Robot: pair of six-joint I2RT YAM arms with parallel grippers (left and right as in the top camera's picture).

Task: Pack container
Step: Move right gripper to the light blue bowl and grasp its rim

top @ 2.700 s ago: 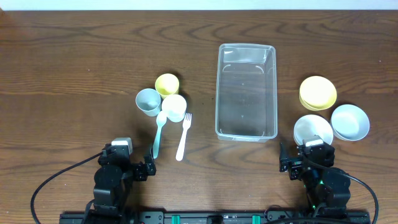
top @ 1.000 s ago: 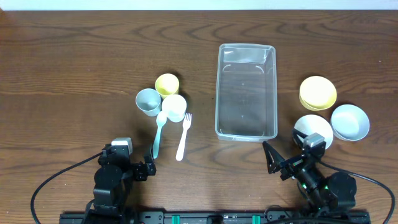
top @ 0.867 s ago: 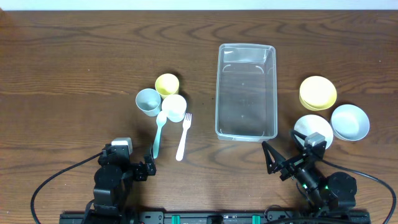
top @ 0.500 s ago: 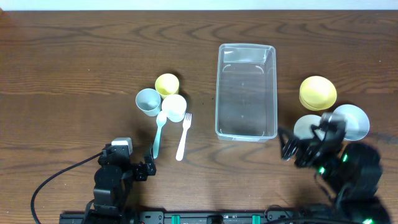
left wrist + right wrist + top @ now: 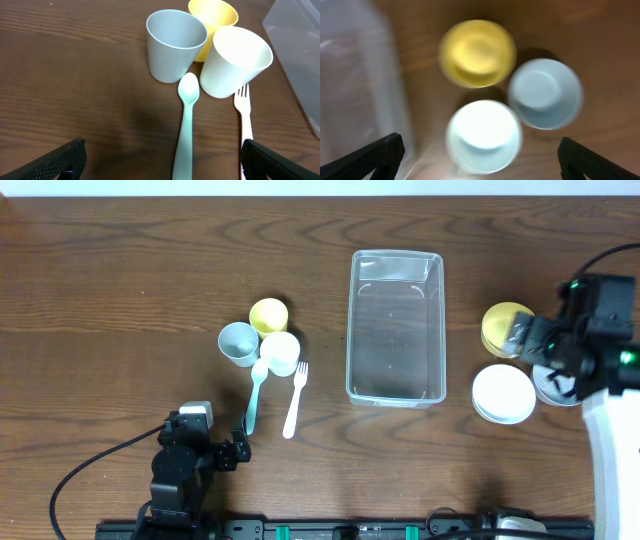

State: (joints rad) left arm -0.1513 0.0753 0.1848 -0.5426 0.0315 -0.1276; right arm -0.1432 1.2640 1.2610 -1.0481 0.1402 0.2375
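No lettering, label, brand mark or number legible in any of my three views. Container (image 5: pixel 396 327): faint marks in its clear floor, too small to read. My right wrist view is blurred, so nothing can be read there either.
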